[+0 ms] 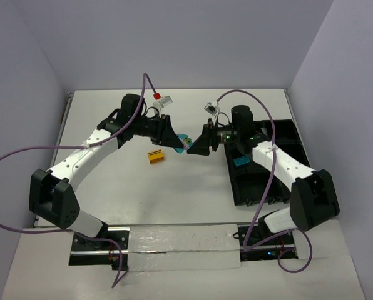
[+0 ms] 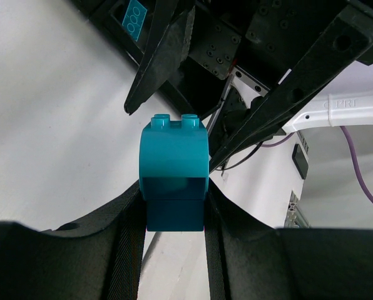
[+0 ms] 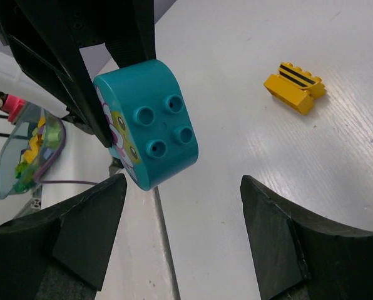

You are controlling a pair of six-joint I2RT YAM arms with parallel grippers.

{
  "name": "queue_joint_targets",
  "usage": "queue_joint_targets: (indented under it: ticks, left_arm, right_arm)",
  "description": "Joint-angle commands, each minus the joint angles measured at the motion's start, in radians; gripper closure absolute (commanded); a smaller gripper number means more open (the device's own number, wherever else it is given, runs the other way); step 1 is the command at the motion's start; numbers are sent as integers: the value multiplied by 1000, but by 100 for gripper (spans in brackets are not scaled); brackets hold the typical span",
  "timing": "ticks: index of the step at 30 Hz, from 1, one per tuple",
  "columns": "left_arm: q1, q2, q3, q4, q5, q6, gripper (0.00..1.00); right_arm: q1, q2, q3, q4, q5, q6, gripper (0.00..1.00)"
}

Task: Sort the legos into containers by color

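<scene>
Left hand (image 2: pixel 174 203) clamps the teal brick (image 2: pixel 174 156), poised between right hand's (image 3: pixel 181 209) parted fingers (image 3: pixel 286 244).

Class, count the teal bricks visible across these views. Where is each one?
2. One teal brick is gripped by the left claw; a second brick lies in a bin of the black tray. The right arm may hide others.

teal brick (image 2: pixel 174 150) base hidden inside left hand (image 2: pixel 174 206), containers (image 1: pixel 291 132) largely covered by right arm (image 1: pixel 280 159)
</scene>
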Motion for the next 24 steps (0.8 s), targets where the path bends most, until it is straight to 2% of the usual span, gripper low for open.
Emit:
queue_joint_targets:
  ticks: [1, 7, 20, 24]
  left_arm:
    - [-10, -40, 39, 37, 32, -4, 100]
    - [-21, -37, 33, 40, 21, -4, 100]
    - [-27, -32, 34, 38, 19, 1, 100]
    - [-27, -22, 36, 34, 7, 3, 100]
  right_arm:
    - [8, -3, 42, 47, -58, 16, 21]
    - [10, 22, 62, 63, -103, 49, 29]
    - [24, 61, 100, 119, -142, 116, 29]
    - [28, 75, 106, 113, -142, 117, 32]
